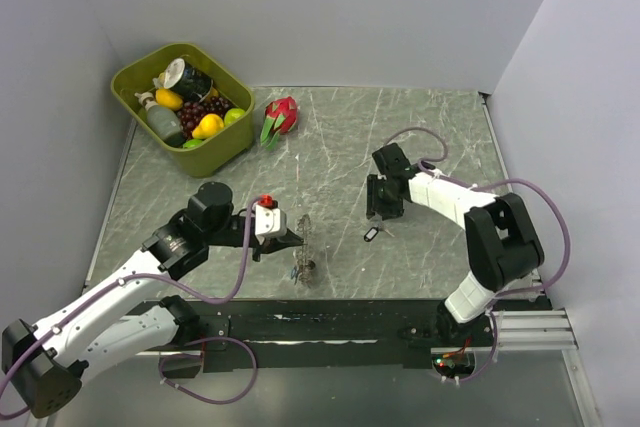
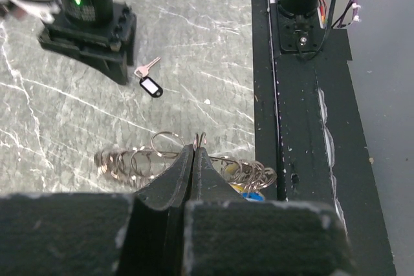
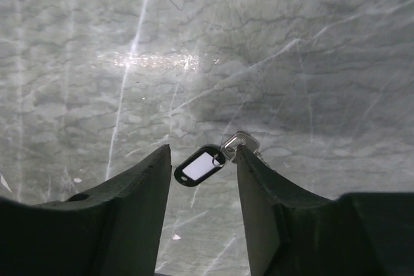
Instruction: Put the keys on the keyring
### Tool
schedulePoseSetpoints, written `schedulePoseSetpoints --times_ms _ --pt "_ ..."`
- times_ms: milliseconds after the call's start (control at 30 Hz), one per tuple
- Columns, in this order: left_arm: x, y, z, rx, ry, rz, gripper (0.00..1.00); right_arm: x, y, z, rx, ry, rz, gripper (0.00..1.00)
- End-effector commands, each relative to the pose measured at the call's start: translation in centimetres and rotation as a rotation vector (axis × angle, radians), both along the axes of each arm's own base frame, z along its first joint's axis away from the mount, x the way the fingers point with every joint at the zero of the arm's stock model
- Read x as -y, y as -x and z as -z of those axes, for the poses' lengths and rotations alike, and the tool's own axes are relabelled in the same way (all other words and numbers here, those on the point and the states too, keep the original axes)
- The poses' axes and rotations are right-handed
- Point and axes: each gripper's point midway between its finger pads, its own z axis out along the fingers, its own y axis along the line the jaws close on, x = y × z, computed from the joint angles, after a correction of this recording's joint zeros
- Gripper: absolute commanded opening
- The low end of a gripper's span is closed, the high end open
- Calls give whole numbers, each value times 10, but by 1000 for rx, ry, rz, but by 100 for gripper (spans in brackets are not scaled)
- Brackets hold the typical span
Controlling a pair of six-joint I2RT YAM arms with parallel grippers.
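A small silver metal key with a black, white-windowed plastic tag (image 3: 202, 165) lies flat between the parted fingers of my right gripper (image 3: 202, 151). The thin silvery ring fringed with small loops (image 2: 129, 159) stands on edge, pinched in my left gripper (image 2: 195, 150).

The keyring (image 1: 303, 255) stands on edge at the tip of the left hand (image 1: 288, 240). Right of the keyring, a black-tagged key (image 1: 372, 233) lies on the surface (image 1: 420, 137) under the right hand (image 1: 384, 212).

left claw (image 2: 195, 152): pinched closed | right claw (image 3: 202, 151): jaws apart, pointing down
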Motion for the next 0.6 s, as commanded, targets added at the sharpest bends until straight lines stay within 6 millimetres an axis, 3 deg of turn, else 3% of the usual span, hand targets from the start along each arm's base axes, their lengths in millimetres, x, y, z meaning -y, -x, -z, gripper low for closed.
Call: schedulePoseSetpoints --times_ms 0,333,567 --pt "1 8 -19 57 58 51 1 -8 0 8 -45 -44 27 51" --pt "-2 9 -15 64 45 46 1 -9 -3 16 -63 -120 31 44" --pt "-1 6 -12 58 35 37 1 -2 -6 -5 18 -106 21 48"
